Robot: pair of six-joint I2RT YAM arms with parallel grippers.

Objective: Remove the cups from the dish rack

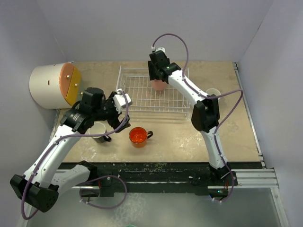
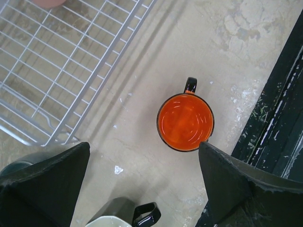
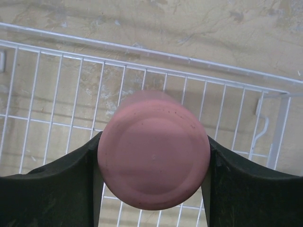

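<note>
The pink tumbler [image 3: 154, 150] stands upside down in the white wire dish rack [image 3: 57, 94], near the rack's far side [image 1: 142, 94]. My right gripper [image 3: 154, 165] is shut on it, one finger pressed to each side; from above it covers most of the tumbler [image 1: 159, 86]. The orange mug [image 1: 138, 135] and the black mug [image 1: 98, 130] stand on the table in front of the rack. My left gripper [image 2: 142, 184] hangs open and empty above the bare table between the orange mug [image 2: 185, 122] and the black mug [image 2: 118, 217]. A pale mug [image 1: 213, 92] stands right of the rack.
A cream cylinder with an orange-yellow face [image 1: 49, 86] lies at the table's back left. The rack's near corner [image 2: 61, 71] is close to my left gripper. The table's dark front edge [image 2: 279, 118] runs just beyond the orange mug. A dark teal rim [image 2: 14, 166] peeks from behind the left finger.
</note>
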